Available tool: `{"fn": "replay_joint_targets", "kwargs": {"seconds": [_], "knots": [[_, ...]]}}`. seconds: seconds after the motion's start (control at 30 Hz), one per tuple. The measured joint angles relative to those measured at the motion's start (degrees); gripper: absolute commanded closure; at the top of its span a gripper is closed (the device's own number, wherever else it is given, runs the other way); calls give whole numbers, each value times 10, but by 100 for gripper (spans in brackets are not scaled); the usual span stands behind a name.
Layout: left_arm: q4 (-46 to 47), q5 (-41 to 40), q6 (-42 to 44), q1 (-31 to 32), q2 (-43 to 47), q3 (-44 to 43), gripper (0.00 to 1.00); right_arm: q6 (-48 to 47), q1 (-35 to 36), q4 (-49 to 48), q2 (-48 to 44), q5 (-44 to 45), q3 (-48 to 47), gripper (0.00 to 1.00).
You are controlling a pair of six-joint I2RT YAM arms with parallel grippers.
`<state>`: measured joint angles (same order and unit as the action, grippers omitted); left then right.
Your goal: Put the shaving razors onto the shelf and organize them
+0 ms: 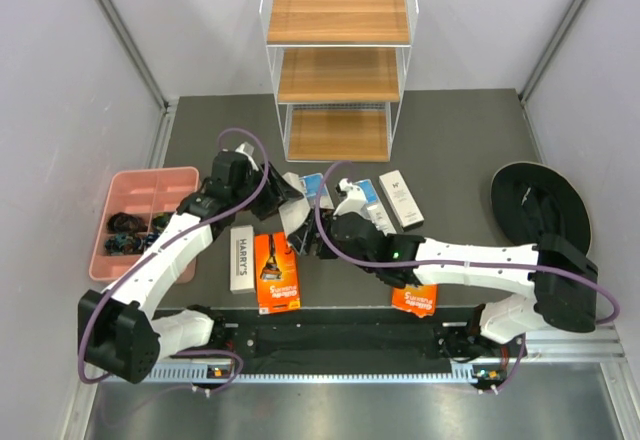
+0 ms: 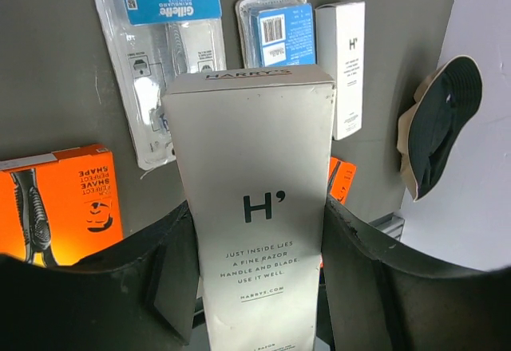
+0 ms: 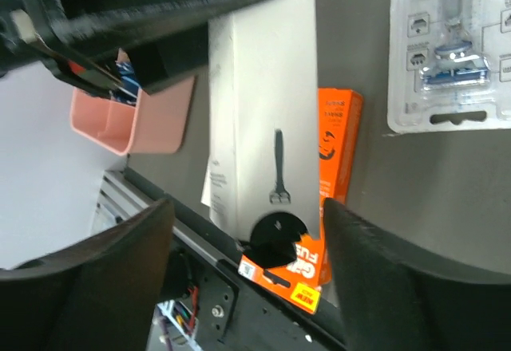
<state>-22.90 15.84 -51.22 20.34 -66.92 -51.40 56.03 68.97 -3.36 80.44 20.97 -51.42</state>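
Left wrist view: we've got the left gripper [image 2: 255, 235] pinching the white Harry's box [image 2: 254, 151] by its long sides. From what we can see, the right gripper [image 3: 247, 211] is spread wide, with the box's other end between its fingers. The box is over the dark table [image 1: 460, 160], well short of the shelf [image 1: 338, 70].

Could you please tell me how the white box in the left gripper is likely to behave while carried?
The white box looks like stiff card with flat sides, so the left gripper probably holds it without buckling. Being long and held near one end, it may pivot.
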Motion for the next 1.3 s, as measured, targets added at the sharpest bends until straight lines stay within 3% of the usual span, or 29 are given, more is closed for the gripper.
{"fn": "replay_joint_targets", "kwargs": {"seconds": [0.23,0.4,0.63,0.87,1.0,1.03,1.3], "knots": [[11,14,-8,-2,6,12,58,21,0,-24,0,12,9,55],[23,20,-12,-5,8,17,58,28,-1,-30,0,17,16,65],[45,32,-21,-9,8,31,54,42,-3,-42,3,17,23,91],[53,37,-20,-12,9,33,30,43,-5,-50,4,15,24,97],[56,43,-21,-12,10,33,11,42,-5,-58,4,9,26,97],[57,46,-20,-12,10,33,1,42,-5,-59,4,9,28,97],[9,19,7,-12,11,14,1,42,-5,-46,5,6,34,97]]}}
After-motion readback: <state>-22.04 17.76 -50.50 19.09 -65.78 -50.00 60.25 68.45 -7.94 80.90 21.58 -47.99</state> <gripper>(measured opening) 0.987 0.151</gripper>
